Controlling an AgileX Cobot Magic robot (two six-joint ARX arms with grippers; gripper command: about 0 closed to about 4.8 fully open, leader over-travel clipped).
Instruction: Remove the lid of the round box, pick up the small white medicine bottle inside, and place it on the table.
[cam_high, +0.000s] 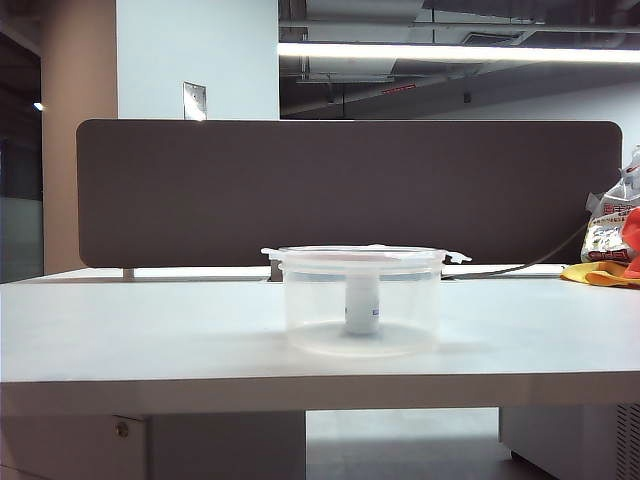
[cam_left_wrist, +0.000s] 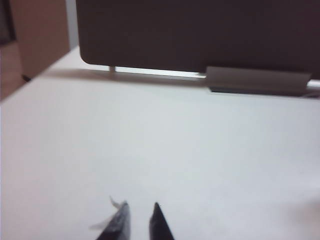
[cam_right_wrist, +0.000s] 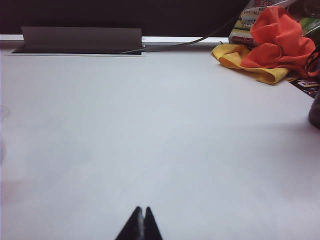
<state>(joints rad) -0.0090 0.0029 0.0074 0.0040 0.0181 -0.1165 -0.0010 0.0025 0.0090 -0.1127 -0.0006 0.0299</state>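
Clear round plastic tub (cam_high: 362, 305) sits mid-table, toward the front edge, w/ thin translucent tabbed lid (cam_high: 362, 253) on its rim. Inside, a tiny white cylindrical bottle (cam_high: 361, 306) stands upright at the centre, bluish mark on its label.

Large flat white desk top (cam_high: 150, 330) otherwise bare in front; dark brown partition panel (cam_high: 350, 190) runs along the back. At far right: crumpled orange and yellow cloths (cam_right_wrist: 265, 45) beside a printed packet (cam_high: 608, 235), black cable (cam_right_wrist: 190, 42) trailing along the back edge. Ceiling strip light (cam_high: 460, 50) overhead.

Left gripper (cam_left_wrist: 139, 220) hangs over bare table, tips slightly apart, nothing between. Right gripper (cam_right_wrist: 140, 225) likewise over bare table, tips pressed together, empty. Neither shows in exterior view.
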